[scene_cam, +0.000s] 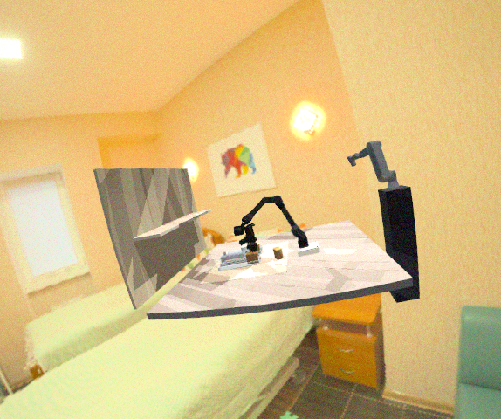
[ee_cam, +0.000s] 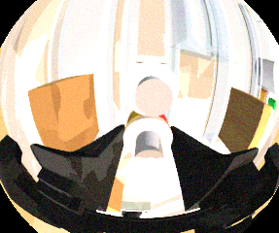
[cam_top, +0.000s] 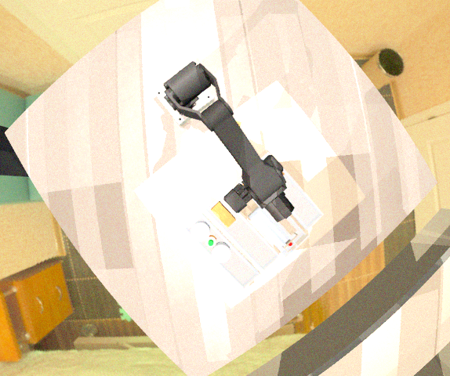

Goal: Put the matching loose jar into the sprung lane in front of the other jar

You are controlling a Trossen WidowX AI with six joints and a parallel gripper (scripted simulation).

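My gripper (ee_cam: 147, 130) is shut on a pale jar (ee_cam: 148, 141), whose round top shows between the dark fingers in the wrist view. Just beyond it is another round, pinkish-white jar top (ee_cam: 154, 96), in line with the held jar along the middle lane. Small yellow and red patches show between the two. The arm hides the held jar in the top view. The contact between the jars, the held jar's base and the low front stop are too washed out or hidden to tell. The pusher plate cannot be made out clearly.
An orange block (ee_cam: 66, 114) stands left of the fingers and a dark brown block (ee_cam: 241, 118) right of them. Two white round tops (cam_top: 199, 228) (cam_top: 221, 251) and a green spot (cam_top: 210, 242) show in the outer lane. A brown cylinder (scene_cam: 277, 252) stands nearer the arm's base.
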